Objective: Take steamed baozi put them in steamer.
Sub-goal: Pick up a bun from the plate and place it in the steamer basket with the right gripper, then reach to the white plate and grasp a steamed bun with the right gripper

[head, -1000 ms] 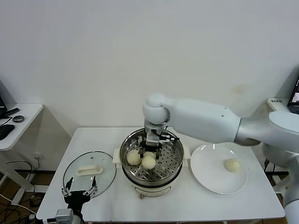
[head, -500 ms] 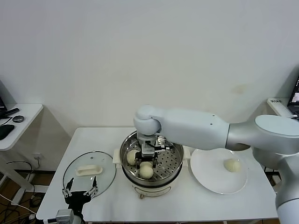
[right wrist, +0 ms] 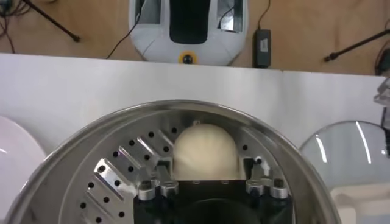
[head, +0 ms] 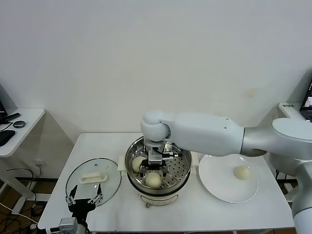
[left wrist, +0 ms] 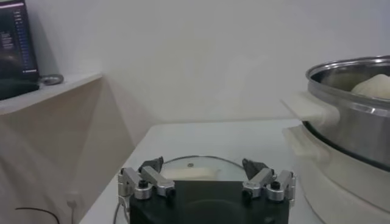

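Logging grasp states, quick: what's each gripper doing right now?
Left gripper: open, empty, parked by the lid.
Right gripper: inside the steamer, opening around a baozi.

Robot test room rather than a kitchen: a white folding table [head: 97,146] against a bare white wall [head: 146,58], a side desk [head: 19,127] with a monitor [left wrist: 15,49], loose cables [head: 14,214] and tripod legs [right wrist: 52,21] on a wooden floor [right wrist: 91,27].
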### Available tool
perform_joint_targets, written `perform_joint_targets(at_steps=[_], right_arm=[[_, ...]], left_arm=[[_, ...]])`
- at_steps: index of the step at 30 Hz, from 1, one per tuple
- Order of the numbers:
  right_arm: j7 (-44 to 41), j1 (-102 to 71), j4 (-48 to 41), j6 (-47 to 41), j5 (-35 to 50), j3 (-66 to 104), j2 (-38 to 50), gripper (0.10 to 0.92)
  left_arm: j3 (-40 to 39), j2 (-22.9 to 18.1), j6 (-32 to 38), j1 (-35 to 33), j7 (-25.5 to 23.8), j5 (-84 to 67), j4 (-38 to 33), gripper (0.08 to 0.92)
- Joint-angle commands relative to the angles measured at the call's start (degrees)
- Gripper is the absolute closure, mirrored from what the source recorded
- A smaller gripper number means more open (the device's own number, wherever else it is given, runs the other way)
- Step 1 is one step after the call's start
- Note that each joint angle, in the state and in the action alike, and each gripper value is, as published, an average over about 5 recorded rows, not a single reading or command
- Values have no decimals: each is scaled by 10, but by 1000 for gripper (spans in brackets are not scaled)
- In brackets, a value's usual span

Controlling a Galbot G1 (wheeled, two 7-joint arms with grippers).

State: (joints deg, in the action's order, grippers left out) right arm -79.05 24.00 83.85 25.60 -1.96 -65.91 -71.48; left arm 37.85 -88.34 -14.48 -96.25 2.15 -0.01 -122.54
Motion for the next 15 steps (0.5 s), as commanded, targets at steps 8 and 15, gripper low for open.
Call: perform_joint_targets(at_steps=[8,15], right_arm=[[28,58,18,-287,142,107,189,203],[37,19,-21,-526,190,187,320,203]], left_arm=[[2,5,-7,1,-8,-13,-13,177],[7,14,-13,-1,-11,-29,-19,177]])
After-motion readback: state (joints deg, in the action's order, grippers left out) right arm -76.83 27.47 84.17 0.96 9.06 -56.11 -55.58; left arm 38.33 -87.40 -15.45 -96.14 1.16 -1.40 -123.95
